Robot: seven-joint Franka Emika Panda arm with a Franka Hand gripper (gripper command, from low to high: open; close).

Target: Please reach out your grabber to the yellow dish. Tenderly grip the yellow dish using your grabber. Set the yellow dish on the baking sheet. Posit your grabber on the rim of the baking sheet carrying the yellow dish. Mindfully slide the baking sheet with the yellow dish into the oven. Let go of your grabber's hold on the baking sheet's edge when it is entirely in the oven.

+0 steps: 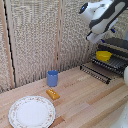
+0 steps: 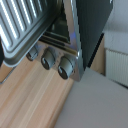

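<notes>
Yellow, small and round, the shallow yellow dish already sits on the baking sheet, a flat dark tray of thin parallel wire bars; that tray juts out from the mouth of the boxy dark oven at the exterior view's right, above the lowered oven door; the wrist view shows ribbed tray bars and three round metal oven knobs over the pale wooden table. Above the dish hangs the grabber on its bulky white and grey arm; its fingers are spread. The step in hand seems to be taking the tray's rim; it would go best approached low and level at the front bar, clear of the bowl, with a light pinch, then a straight, slow push. Well apart on the table stand a blue cylindrical cup, a small orange-yellow block and a large white patterned plate.
</notes>
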